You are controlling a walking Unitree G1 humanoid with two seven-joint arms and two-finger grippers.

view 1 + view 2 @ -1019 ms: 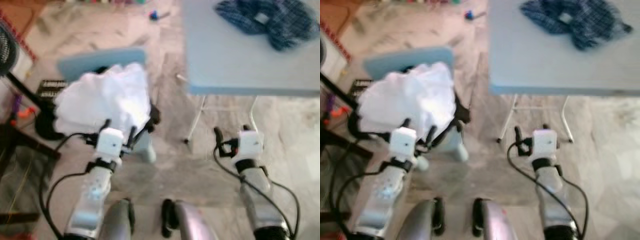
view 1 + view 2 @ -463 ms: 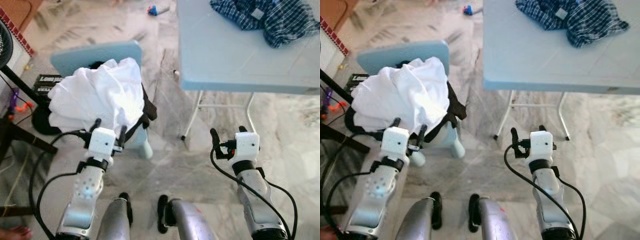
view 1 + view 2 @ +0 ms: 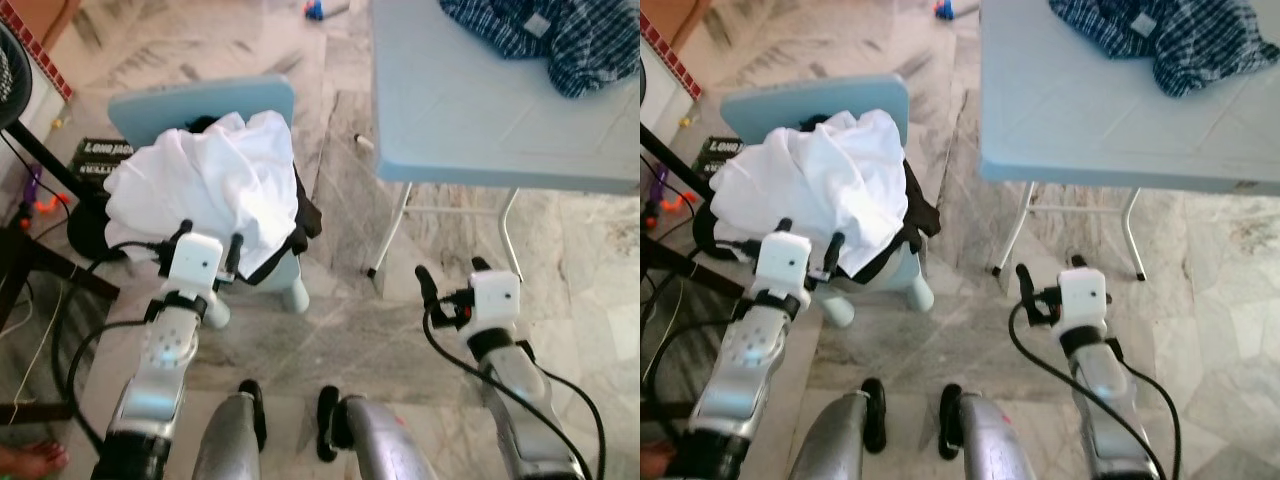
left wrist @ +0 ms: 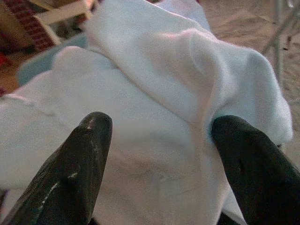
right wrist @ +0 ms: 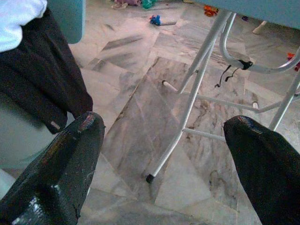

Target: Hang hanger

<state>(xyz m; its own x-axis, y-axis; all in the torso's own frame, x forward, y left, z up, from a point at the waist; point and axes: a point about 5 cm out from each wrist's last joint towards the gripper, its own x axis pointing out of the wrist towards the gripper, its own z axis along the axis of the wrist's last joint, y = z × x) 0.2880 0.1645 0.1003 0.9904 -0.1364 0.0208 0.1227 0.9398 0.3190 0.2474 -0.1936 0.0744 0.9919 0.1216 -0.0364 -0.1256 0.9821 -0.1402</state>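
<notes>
Ahead of the left gripper (image 3: 208, 238), on the small blue chair (image 3: 200, 100), lies a heap of white cloth (image 3: 215, 185) with a dark garment (image 3: 912, 215) hanging from under it on the side toward the table. No hanger can be made out anywhere — if it is there, it is buried in or under that heap, and I cannot tell which way its long axis runs. The left gripper is much the nearer tool: its two fingers stand apart and empty, tips already over the near part of the cloth, and the left wrist view has the cloth (image 4: 154, 117) spread between the fingers (image 4: 79, 168). So the coming move looks like a short reach forward and slightly down, straight into the folds.

The right gripper (image 3: 448, 275) hangs over bare marble floor (image 3: 340, 330) between chair and table (image 3: 480, 110), fingers wide apart and holding nothing; in its wrist view the table's white legs (image 5: 197, 79) sit ahead and the dark garment (image 5: 42, 84) to one side. It would have to cross toward the chair to help.

Room is fair: open floor lies between the two grippers, but the chair back stands behind the heap, the table edge sits ahead on the right with a checked shirt (image 3: 555, 40) on top, and a dark stand and cables (image 3: 60, 190) crowd the far left.
</notes>
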